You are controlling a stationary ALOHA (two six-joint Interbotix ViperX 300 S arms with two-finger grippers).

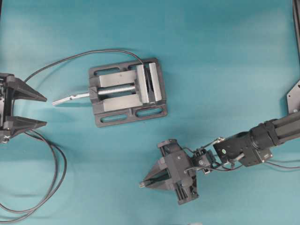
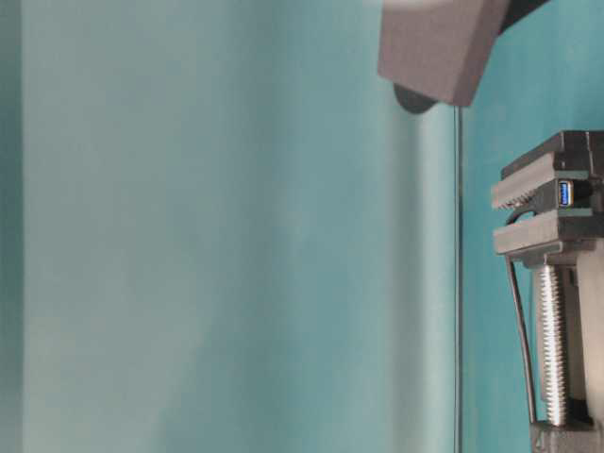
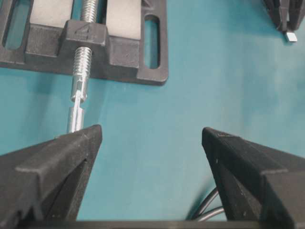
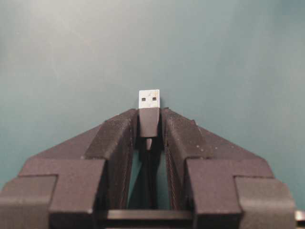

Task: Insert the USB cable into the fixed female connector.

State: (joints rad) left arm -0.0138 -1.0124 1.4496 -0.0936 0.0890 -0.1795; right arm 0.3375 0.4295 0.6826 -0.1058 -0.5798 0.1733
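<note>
**Plug grasped, ready for alignment with the clamped socket**

The right gripper (image 4: pixel 150 125) has its fingers clenched on the USB cable (image 4: pixel 149 106), metal tip protruding forward, low over the teal surface (image 1: pixel 225 56). The fixed female connector (image 2: pixel 565 192) sits clamped in the vise (image 1: pixel 127 91), well apart. The left gripper (image 1: pixel 40 110) stands released. Good practice: keep the plug square in the fingers, level its tip with the blue socket mouth, then advance straight.

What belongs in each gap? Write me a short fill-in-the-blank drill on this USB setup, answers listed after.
1. The right pincer is closed on the USB ____.
2. The left pincer stands wide ____.
3. The female connector is clamped in the grey ____.
4. In the overhead view, the vise's screw handle points toward the ____ pincer.

Missing words: plug; open; vise; left
</note>
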